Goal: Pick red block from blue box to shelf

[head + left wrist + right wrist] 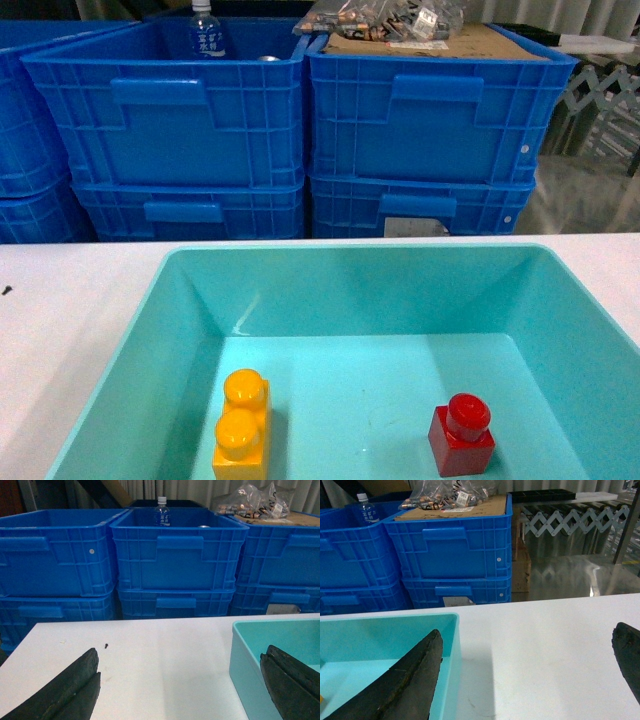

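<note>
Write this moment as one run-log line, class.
red block: on turquoise bin floor, untouched | yellow brick: beside it, apart | left hand: open, outside bin | right hand: open, outside bin

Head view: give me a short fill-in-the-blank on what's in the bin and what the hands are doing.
1. The red block sits inside the ____ box.
2. The yellow brick has ____ studs on top.
3. The red block lies to the ____ of the yellow brick in the head view.
4. Both the left hand and the right hand are ____, holding nothing.

Missing words: blue; two; right; open
</note>
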You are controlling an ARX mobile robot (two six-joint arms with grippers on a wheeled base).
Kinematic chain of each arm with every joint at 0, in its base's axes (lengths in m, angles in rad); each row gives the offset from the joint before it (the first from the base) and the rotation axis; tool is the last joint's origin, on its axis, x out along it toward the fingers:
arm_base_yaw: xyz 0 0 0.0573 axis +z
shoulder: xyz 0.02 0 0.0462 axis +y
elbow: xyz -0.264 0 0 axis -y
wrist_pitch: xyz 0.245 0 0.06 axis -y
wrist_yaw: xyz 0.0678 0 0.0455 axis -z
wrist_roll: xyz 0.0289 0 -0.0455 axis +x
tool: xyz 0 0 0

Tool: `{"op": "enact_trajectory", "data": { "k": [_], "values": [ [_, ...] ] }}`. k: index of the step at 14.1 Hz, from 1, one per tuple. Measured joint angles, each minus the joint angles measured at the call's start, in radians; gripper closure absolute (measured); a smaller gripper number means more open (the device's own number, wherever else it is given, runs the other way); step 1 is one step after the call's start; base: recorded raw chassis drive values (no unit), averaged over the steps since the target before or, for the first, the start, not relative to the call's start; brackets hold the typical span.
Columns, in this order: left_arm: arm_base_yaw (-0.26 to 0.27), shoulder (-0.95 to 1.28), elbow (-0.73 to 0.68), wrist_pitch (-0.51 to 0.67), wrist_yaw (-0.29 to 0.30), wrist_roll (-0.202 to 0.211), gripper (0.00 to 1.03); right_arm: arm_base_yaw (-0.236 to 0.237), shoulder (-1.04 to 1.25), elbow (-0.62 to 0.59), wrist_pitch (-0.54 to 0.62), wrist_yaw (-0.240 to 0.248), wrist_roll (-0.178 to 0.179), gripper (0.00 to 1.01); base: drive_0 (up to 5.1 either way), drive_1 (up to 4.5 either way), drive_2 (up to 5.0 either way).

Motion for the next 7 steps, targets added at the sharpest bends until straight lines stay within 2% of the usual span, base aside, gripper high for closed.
{"op": "enact_trajectory", "data": {
  "k": [7],
  "values": [
    [0.000,0.000,0.000,0.000,0.000,0.000,0.05,0.000,0.000,0.000,0.000,0.000,0.000,0.03,0.0,0.00,0.0]
  ]
}}
